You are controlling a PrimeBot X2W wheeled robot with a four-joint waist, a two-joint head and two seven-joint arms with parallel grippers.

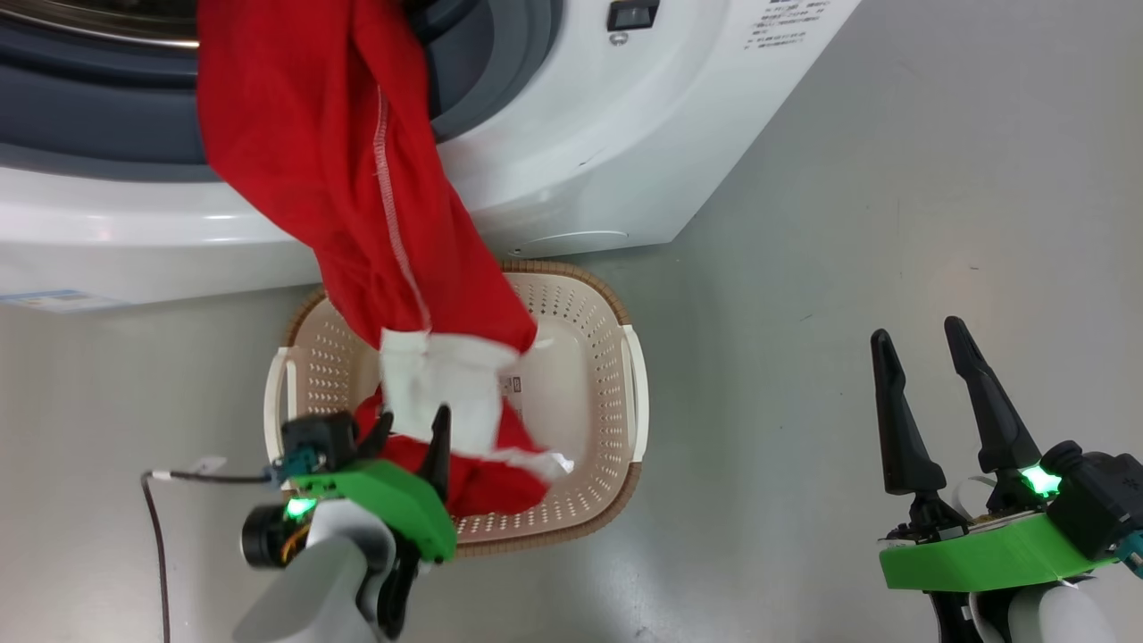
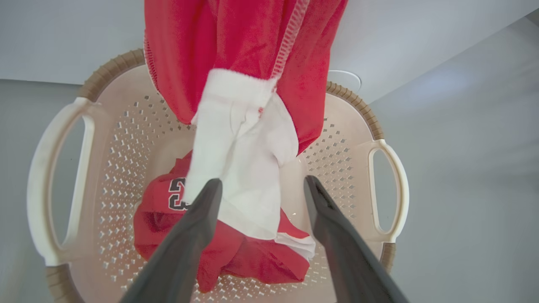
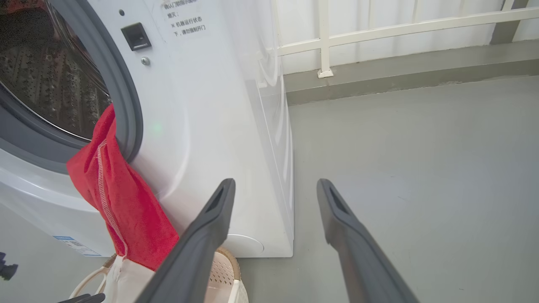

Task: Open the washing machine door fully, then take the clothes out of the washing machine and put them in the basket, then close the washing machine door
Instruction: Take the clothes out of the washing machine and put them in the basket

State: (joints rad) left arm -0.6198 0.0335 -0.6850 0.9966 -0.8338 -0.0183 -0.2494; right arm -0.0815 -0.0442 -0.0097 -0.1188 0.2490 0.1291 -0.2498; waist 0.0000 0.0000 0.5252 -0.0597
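A long red garment (image 1: 339, 179) hangs out of the washing machine (image 1: 580, 134) over the grey gasket and down into the basket (image 1: 616, 304). Its white panel (image 2: 244, 139) and a red heap with a number print (image 2: 177, 198) rest on the basket's floor. My left gripper (image 1: 412, 418) hovers over the basket's near end, open, with the white panel loose between its spread fingers (image 2: 198, 219). My right gripper (image 1: 918, 329) stands open over bare floor at the lower right, holding nothing. The steel drum (image 3: 50, 75) shows past the garment (image 3: 122, 202). The washing machine door is out of view.
The basket (image 2: 105, 69) sits on the grey floor (image 1: 848, 223) right against the machine's front. A blue label (image 1: 54, 299) marks the machine's lower corner. A dark cable (image 1: 156, 536) trails by my left arm. A white railing (image 3: 379, 29) runs behind the machine.
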